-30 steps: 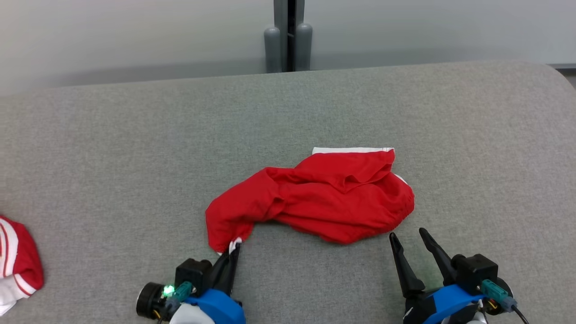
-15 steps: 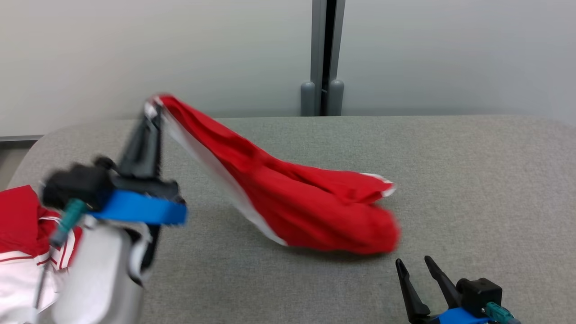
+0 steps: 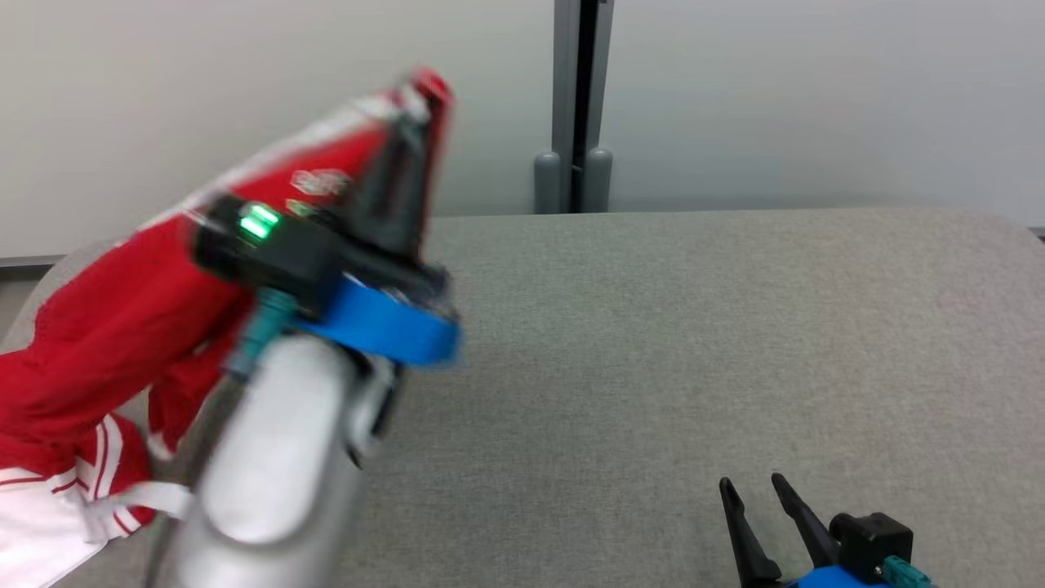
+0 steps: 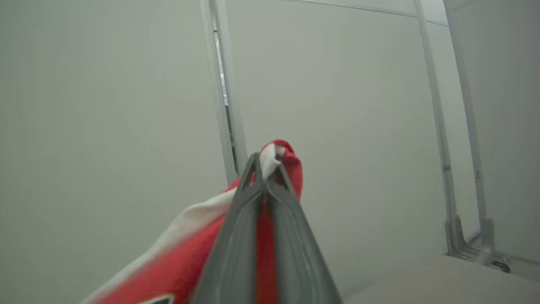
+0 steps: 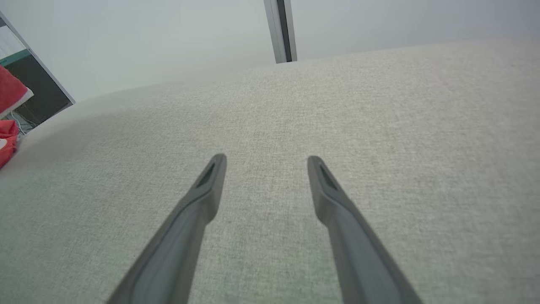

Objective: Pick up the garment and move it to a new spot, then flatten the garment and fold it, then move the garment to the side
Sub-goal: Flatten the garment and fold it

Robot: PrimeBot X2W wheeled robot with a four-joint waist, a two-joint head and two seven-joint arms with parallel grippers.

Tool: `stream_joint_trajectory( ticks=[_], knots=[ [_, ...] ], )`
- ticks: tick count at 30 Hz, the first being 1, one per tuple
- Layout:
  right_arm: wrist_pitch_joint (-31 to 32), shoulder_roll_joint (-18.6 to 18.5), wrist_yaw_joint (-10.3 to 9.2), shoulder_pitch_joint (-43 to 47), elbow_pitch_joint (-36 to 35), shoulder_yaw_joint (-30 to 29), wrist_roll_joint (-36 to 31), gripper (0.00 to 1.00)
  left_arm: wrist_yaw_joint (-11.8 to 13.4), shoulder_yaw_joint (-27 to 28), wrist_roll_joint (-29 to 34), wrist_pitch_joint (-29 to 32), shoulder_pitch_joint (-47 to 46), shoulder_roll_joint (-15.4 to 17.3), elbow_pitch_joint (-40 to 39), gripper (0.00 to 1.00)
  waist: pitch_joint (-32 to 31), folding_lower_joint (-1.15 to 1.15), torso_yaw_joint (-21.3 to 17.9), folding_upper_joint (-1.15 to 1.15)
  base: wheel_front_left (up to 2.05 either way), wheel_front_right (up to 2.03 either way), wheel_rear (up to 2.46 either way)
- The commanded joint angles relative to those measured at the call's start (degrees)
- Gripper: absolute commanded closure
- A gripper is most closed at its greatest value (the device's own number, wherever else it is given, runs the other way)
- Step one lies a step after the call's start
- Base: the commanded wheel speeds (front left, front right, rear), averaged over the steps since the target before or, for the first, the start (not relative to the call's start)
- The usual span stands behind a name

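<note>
Garment hangs in the air at the left of the head view, red with white trim, pinched by 1 corner in the left gripper. That gripper's 2 fingers are pressed together on the hem, high above the table. The lower folds drape toward the table's left edge, over or beside a striped red-and-white piece; the blur hides which. The right gripper rests low at the near right, fingers spread, holding nothing.

The cloth looks light, thin and limp. It will likely swing, bunch and fold on itself, and a 1-corner hold lets it twist. For flattening, a 2nd hold on the trimmed hem, well apart from the 1st, would probably spread it best. The trim looks firmer and less apt to slip than the loose middle.
</note>
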Motion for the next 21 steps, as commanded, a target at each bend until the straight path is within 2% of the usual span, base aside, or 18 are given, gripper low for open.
stream_joint_trajectory(
  ticks=[1, 4, 7, 9, 13, 14, 15, 21],
  knots=[
    [-0.02, -0.11, 0.00, 0.51, 0.22, 0.10, 0.13, 0.00, 0.19, -2.73, -0.52, 0.03, 2.56, -0.86, 2.18, 1.00, 0.23, 0.01, -0.38, 0.00, 0.00, 0.00, 0.00],
    [-0.02, -0.08, 0.00, 0.06, 0.43, 0.22, -0.26, 0.00, 0.19, -9.75, -2.88, 0.01, 5.67, -2.97, 6.74, 1.00, 1.19, 0.01, -1.15, 0.00, 0.00, 0.00, 0.00],
    [-0.03, -0.08, 0.00, -0.87, 0.51, 0.57, -0.43, 0.00, 0.19, -16.51, -5.82, 0.00, 8.13, -3.78, 10.21, 1.00, 2.19, 0.01, -1.88, 0.00, 0.00, 0.00, 0.00],
    [-0.02, -0.08, 0.00, -1.14, 0.61, 0.82, -0.53, 0.00, 0.19, -20.39, -8.53, 0.00, 9.16, -3.93, 9.83, 1.00, 2.45, 0.01, -2.32, 0.00, 0.00, 0.00, 0.00],
    [-0.02, -0.08, 0.00, -1.84, 0.74, 0.92, -0.61, 0.00, 0.95, -24.83, -11.16, 0.01, 10.13, -3.80, 10.22, 0.98, 2.95, 0.01, -2.57, 0.00, 0.00, 0.00, 0.00],
    [-0.02, -0.08, 0.00, -2.13, 0.71, 0.90, -0.64, 0.00, 1.55, -25.52, -11.78, 0.01, 10.22, -3.81, 10.33, 0.57, 3.03, 0.01, -2.56, 0.00, 0.00, 0.00, 0.00],
    [-0.02, -0.08, 0.00, -2.26, 0.71, 0.89, -0.62, 0.00, 1.97, -26.23, -11.70, 0.01, 10.19, -3.81, 10.85, 0.00, 3.06, 0.01, -2.53, 0.00, 0.00, 0.00, 0.00],
    [-0.02, -0.08, 0.00, -2.19, 0.47, 0.71, -0.28, 0.00, 3.79, -24.79, -11.64, 0.01, 10.08, -3.85, 13.14, 0.00, 2.84, 0.01, -1.40, 0.00, 0.00, 0.00, 0.00]
  ],
)
